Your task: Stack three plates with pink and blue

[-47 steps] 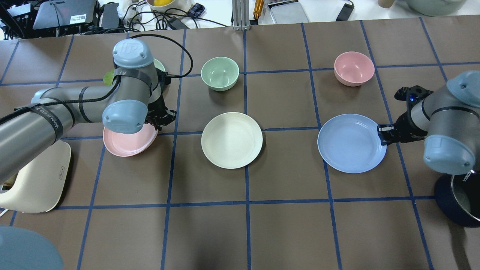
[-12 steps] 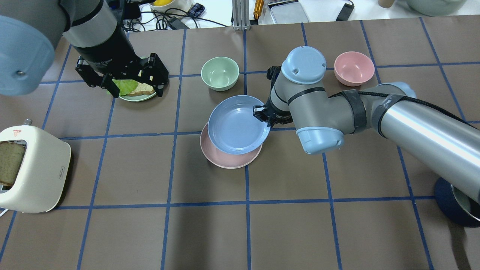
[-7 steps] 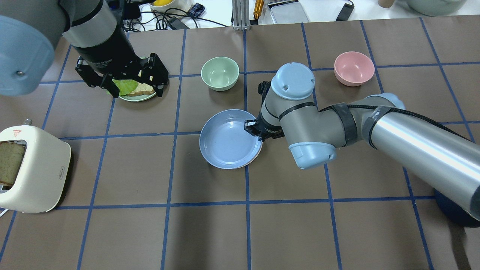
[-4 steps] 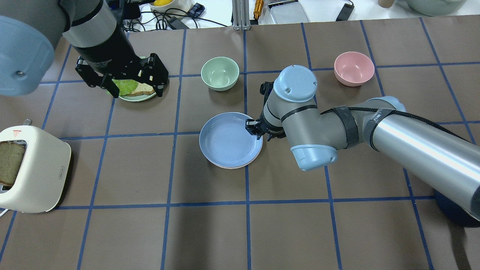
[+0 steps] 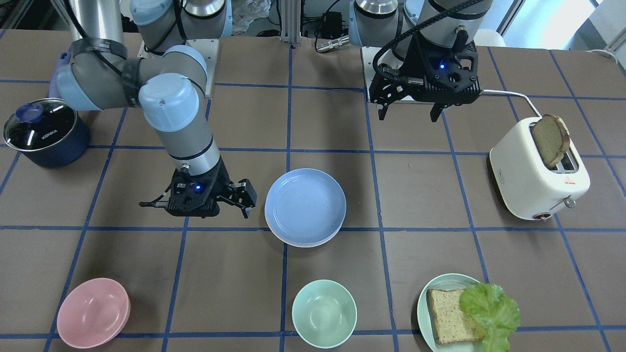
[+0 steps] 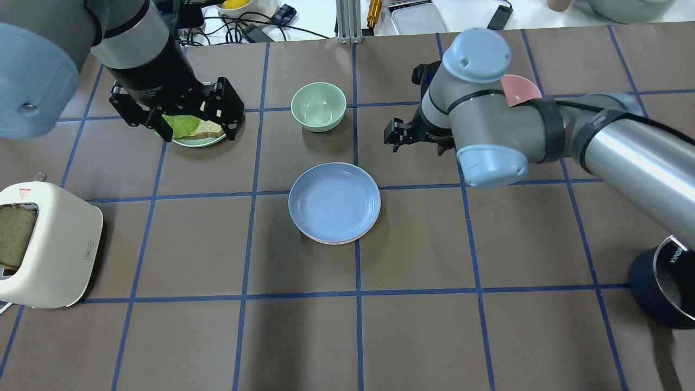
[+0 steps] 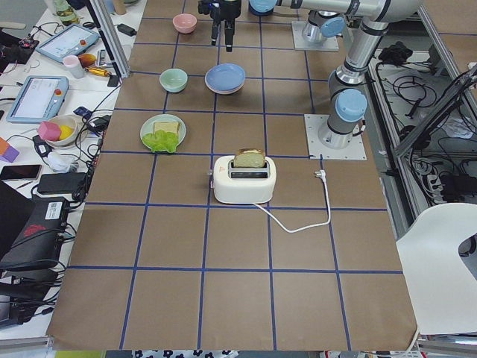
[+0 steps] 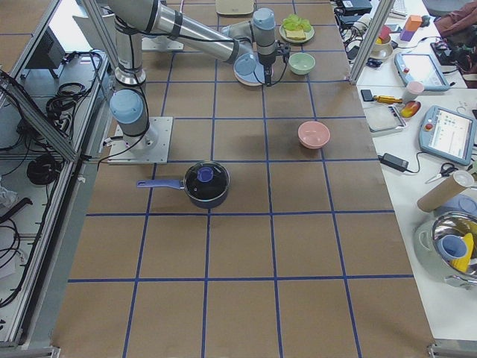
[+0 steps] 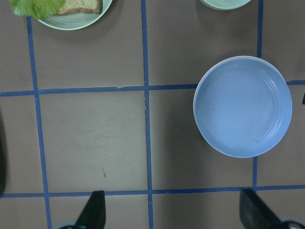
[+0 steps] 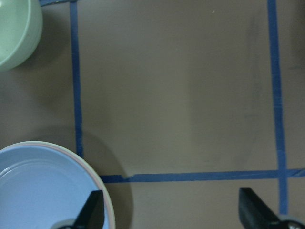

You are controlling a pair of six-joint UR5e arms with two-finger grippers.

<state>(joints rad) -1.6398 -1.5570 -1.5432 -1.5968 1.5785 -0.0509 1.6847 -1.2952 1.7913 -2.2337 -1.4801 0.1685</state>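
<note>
Just beside and below your right gripper (image 6: 415, 142), whose fingers are spread and empty, sits the stack: blue plate (image 6: 334, 202) on top, pale rims (image 5: 305, 244) of the plates beneath barely showing. Your left gripper (image 6: 182, 126), likewise spread and empty, hangs over bare table between the toaster and the blue plate. Risk: a low sweep of either arm could clip the stack or a bowl and shift it. Count: three stacked plates, by judgement; one mint bowl (image 6: 318, 106); one pink bowl (image 5: 93, 313).

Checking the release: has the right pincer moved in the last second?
Yes. The right pincer has drawn off the rim of the blue plate, toward the pink bowl.
</note>
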